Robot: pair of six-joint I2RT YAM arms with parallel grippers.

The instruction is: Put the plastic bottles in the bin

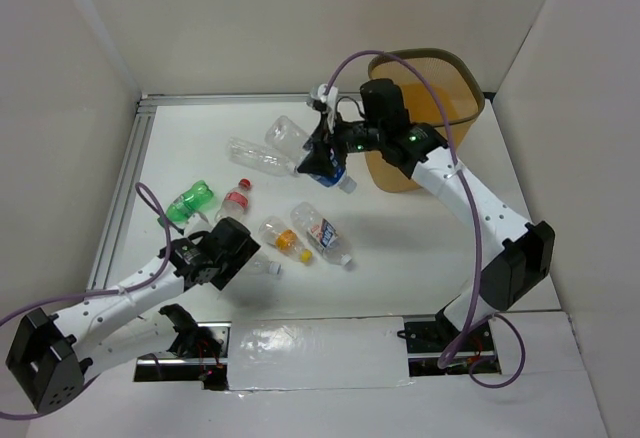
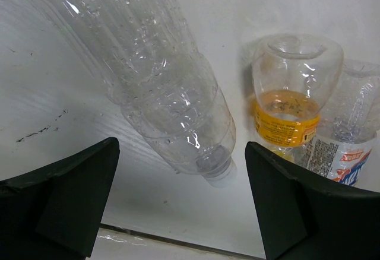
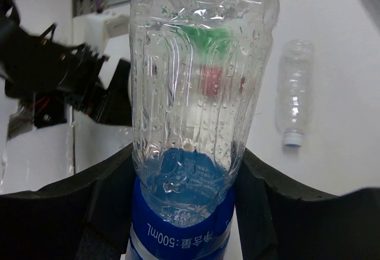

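**A:** Seen from above, where is the bin?
**B:** The bin [image 1: 455, 83] stands at the far right of the desk [image 1: 400, 248]. The right arm [image 1: 470, 198] crosses in front of it.

**A:** And the right tool?
**B:** The right tool [image 1: 322, 153] is clenched on a blue-label bottle [image 1: 330, 170], just left of the bin and not over it. A long clear bottle [image 1: 260, 156] lies close on its left.

**A:** The rest?
**B:** A green bottle [image 1: 190, 203] and a red-label bottle [image 1: 235, 198] lie side by side further left. An orange-label bottle [image 1: 283, 238] and a white-label bottle [image 1: 325, 235] lie near the middle. The left tool [image 1: 258, 258] sits low beside them.

**A:** And the left wrist view?
**B:** The left tool is released and spread wide. A ribbed clear bottle [image 2: 172, 105] lies on the desk between its fingers [image 2: 59, 195], cap nearest the camera, touching neither. To the right, the orange-label bottle [image 2: 288, 111] lies against the white-label one [image 2: 344, 153].

**A:** And the right wrist?
**B:** Both fingers [image 3: 101, 195] press on the blue label, and the bottle's base points toward the camera. A white-capped bottle [image 3: 294, 102] lies on the desk to the right. The left arm [image 3: 53, 76] shows at the left.
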